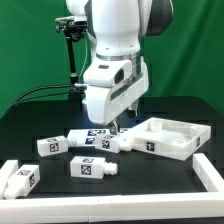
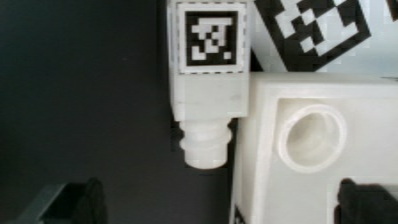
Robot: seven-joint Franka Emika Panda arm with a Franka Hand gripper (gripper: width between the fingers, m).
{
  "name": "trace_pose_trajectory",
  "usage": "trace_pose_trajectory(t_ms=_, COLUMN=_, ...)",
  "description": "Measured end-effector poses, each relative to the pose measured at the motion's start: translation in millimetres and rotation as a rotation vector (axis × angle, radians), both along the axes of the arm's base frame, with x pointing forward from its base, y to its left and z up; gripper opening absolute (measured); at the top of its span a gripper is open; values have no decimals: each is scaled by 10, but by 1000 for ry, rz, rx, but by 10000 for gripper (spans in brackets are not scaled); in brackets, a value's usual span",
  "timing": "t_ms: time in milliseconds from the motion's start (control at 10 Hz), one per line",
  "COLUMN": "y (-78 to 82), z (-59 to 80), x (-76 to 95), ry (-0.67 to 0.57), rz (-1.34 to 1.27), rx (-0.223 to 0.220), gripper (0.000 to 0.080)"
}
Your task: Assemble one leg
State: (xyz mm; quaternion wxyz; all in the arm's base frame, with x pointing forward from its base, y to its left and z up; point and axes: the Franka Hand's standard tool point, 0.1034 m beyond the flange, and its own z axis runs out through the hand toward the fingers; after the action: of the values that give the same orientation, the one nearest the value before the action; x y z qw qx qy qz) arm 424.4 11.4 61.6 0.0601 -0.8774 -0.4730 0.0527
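Fingers of my gripper are standing wide apart, clamping nothing and touching nothing. In the wrist view their dark tips are showing at the two sides of the frame, and neither one is reaching the leg.

I am hanging almost straight down over the black table, with my wrist upright and my white hand pointing at the tabletop. My fingertips are hovering just above the parts.

The leg I am looking down on is lying flat on the table with its square tag facing up. It is lying close against the outer wall of the white tray, near a corner; I cannot tell whether the two are touching. Its long axis is running parallel to that wall. Its narrow stepped tip is pointing toward my fingers' end of the wrist view, just beside a round hole in the tray.

In the exterior view the leg is stretching roughly from the exterior view's left to its right, directly below me, with the tray on the exterior view's right.
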Motion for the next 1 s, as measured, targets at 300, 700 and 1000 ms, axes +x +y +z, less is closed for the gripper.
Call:
trace_pose_trajectory(t_ms=300, y=365, z=-80, x=-72, ry=-15, rz=-90, rx=-9, gripper=649)
trace_pose_trajectory(t_ms=700, y=764, z=-484, x=52, ry=-68, rz=-124, rx=46, gripper=649)
trace_pose_trajectory(t_ms=1000, y=740, z=-537, x=68, ry=-84, rz=-135, rx=51, gripper=622)
